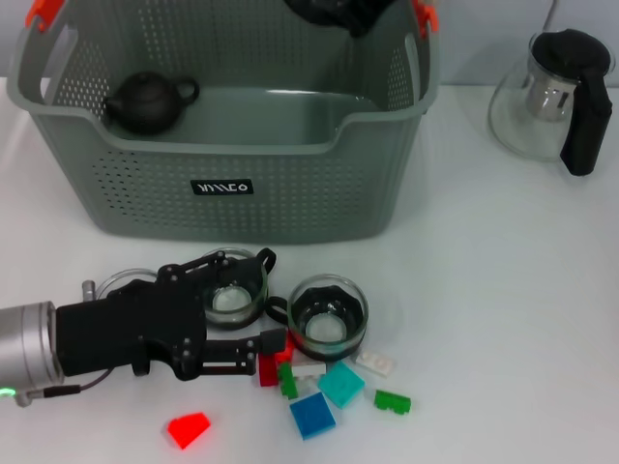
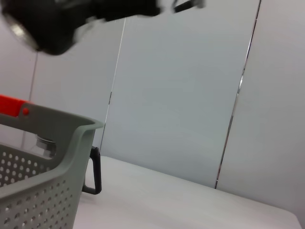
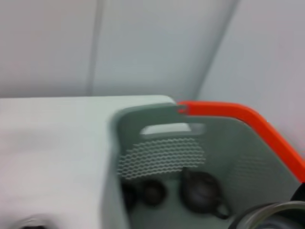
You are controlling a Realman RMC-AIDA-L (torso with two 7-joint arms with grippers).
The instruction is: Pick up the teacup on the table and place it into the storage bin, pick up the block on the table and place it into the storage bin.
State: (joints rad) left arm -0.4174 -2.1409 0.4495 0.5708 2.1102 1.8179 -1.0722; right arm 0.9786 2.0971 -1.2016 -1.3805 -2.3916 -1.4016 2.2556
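Left end effector point(image 1: 253, 304) low over teacup point(image 1: 232, 295), fingers spread

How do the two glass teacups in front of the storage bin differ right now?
The left teacup sits below the fingers of the left tool, partly hidden by them; the right teacup stands free and fully visible, with no tool at it. The left teacup is slightly nearer the storage bin; the right teacup is closer to the scattered blocks. Both are clear glass, upright on the table and about the same size.
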